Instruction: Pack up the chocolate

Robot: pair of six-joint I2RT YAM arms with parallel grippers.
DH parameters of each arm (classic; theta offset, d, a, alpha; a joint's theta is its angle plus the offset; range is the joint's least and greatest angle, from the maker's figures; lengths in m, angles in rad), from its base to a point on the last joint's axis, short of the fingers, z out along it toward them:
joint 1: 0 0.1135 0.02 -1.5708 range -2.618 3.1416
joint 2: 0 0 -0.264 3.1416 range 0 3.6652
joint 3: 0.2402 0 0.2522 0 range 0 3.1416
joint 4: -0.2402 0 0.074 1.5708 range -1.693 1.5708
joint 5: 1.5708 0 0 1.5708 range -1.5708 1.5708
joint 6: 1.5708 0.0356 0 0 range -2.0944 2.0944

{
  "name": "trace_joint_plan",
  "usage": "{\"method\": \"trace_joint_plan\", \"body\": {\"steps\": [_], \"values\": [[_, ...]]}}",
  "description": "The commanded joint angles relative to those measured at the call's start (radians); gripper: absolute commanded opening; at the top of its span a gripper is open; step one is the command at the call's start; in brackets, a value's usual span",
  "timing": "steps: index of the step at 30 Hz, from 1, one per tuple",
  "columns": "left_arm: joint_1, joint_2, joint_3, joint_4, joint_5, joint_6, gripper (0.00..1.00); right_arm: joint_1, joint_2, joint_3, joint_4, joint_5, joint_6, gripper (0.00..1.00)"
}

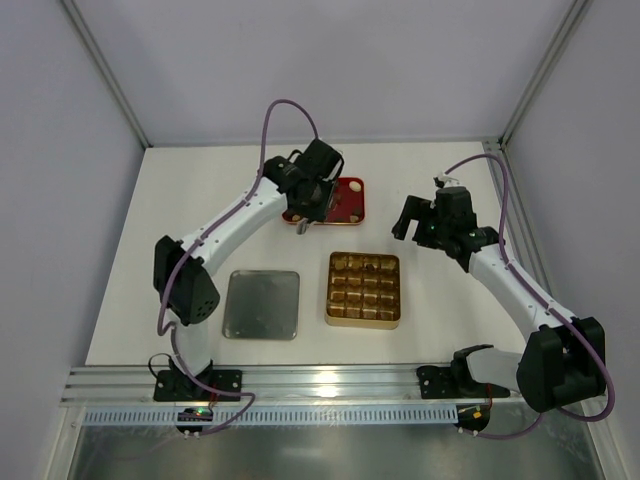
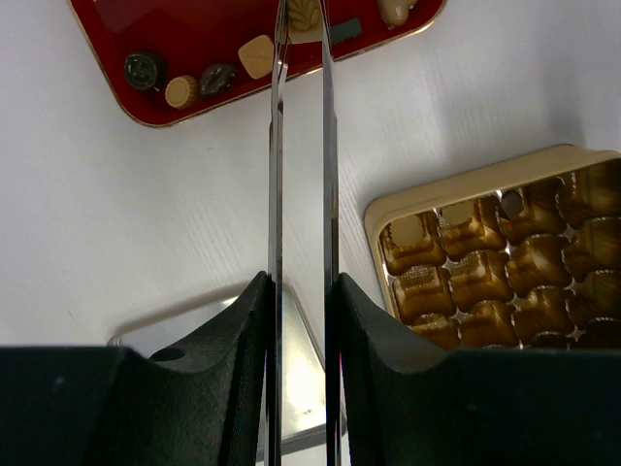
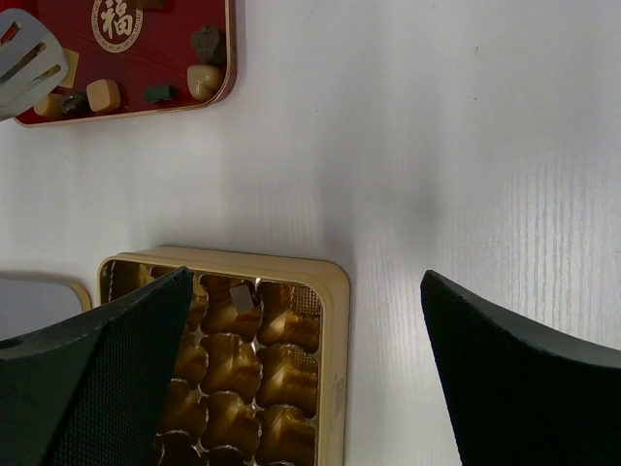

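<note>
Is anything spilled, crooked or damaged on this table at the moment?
Nothing stands out. The chocolate pieces lie inside the red tray, one dark piece sits in a compartment of the gold tray, and no piece shows on the bare table.

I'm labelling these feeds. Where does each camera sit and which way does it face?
Top external: above and behind, looking down on the table; left arm and right arm show.
Left wrist: behind the left gripper, which holds tongs, facing the red tray.
Right wrist: behind the open right gripper, facing the gold tray.
Shared: all show both trays.
</note>
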Motion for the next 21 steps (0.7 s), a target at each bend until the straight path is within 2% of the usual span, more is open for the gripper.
{"method": "trace_joint_plan", "body": {"steps": [1,12,21], "values": [[-0.04,-0.09,-0.017,0.002,0.018,-0.012,0.31,0.0,-0.026,0.016,0.029,0.027,0.01,1.0],[-0.207,-0.129,-0.033,-0.002,0.007,-0.067,0.31,-0.006,-0.087,0.048,-0.056,0.154,0.035,1.0],[-0.319,-0.098,-0.047,0.031,0.027,-0.104,0.32,-0.095,-0.154,0.025,-0.103,0.177,0.061,1.0]]}}
